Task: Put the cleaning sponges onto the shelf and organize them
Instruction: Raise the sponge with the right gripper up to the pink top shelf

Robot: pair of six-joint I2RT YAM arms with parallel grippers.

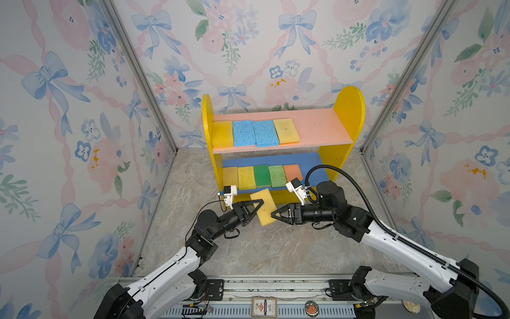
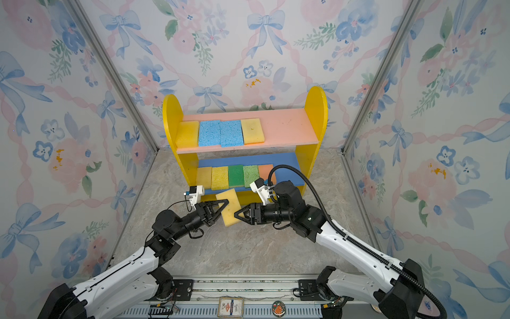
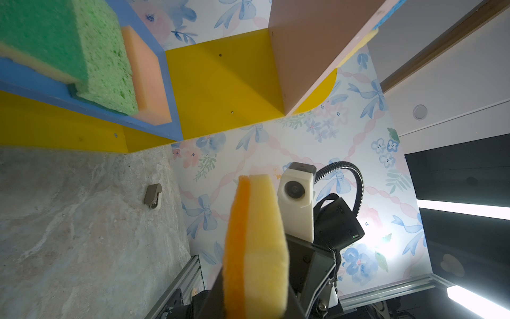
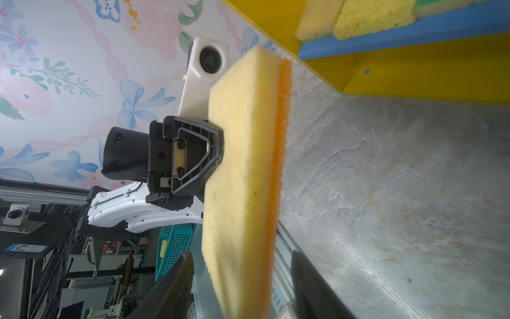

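Observation:
A yellow sponge (image 1: 264,205) with an orange back hangs on edge above the floor in front of the shelf (image 1: 349,116). My left gripper (image 1: 259,209) is shut on its left end, as the right wrist view confirms. My right gripper (image 1: 273,215) straddles the other end; in its wrist view the right gripper (image 4: 242,256) keeps a small gap on both sides of the sponge (image 4: 242,165). The pink upper board (image 1: 317,124) carries a yellow, two blue and another yellow sponge. On the blue lower board (image 1: 314,165) lie two yellow, a dark green, a light green and an orange sponge.
Flowered walls close in the marble floor (image 1: 248,248) on three sides. An aluminium rail (image 1: 276,287) runs along the front. The right part of the pink board is bare. A small metal clip (image 3: 153,196) sits at the floor's edge by the wall.

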